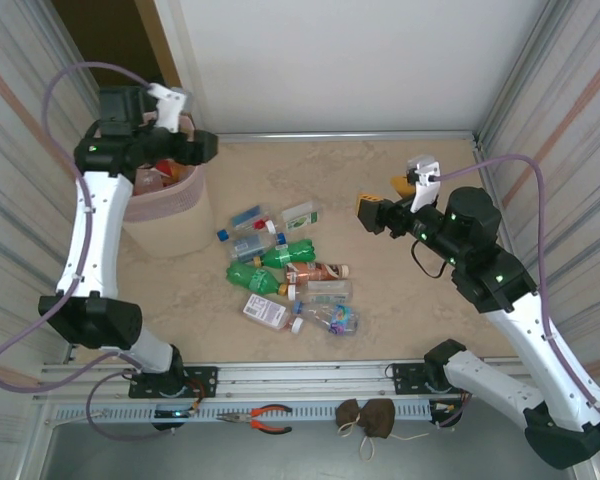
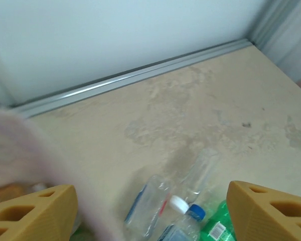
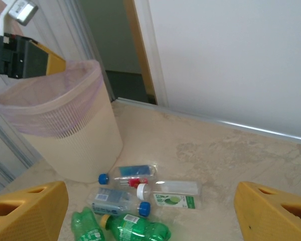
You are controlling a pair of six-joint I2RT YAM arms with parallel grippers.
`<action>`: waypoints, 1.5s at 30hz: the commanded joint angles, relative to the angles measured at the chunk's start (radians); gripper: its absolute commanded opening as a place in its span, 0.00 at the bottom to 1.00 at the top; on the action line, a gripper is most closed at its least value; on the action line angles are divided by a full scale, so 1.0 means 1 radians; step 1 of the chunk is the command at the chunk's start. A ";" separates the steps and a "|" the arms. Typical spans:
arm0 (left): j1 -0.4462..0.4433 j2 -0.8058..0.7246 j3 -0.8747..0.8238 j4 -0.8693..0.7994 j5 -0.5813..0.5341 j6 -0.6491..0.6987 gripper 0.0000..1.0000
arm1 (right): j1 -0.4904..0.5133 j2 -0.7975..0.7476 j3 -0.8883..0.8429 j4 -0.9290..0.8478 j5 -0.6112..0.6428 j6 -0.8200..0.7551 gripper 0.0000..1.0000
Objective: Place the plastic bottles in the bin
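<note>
Several plastic bottles lie in a heap mid-table: clear ones, green ones and an orange-brown one. The pale pink bin stands at the far left with bottles inside. My left gripper hovers at the bin's right rim, open and empty. In the left wrist view its yellow fingers frame a clear bottle and a green bottle below, with the bin a pink blur. My right gripper is raised to the right of the heap, open and empty. The right wrist view shows the bin, a white-capped clear bottle and a green bottle.
Red-handled pliers and a brown pouch lie on the near rail between the arm bases. A metal strip edges the table's far side below a white wall. Ribbed panels close in both sides.
</note>
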 commanded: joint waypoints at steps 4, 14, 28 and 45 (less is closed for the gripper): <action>-0.205 0.015 0.018 0.067 -0.115 0.096 0.77 | -0.007 -0.041 0.036 -0.030 0.040 0.007 0.84; -0.420 0.258 0.042 0.074 -0.229 0.233 0.74 | -0.007 -0.071 0.049 -0.070 0.056 0.007 0.84; -0.452 0.597 0.116 -0.003 -0.320 0.321 0.76 | -0.007 -0.083 0.055 -0.107 0.083 0.011 0.84; -0.459 0.734 0.108 0.070 -0.298 0.303 0.63 | -0.007 -0.074 0.047 -0.114 0.095 0.010 0.84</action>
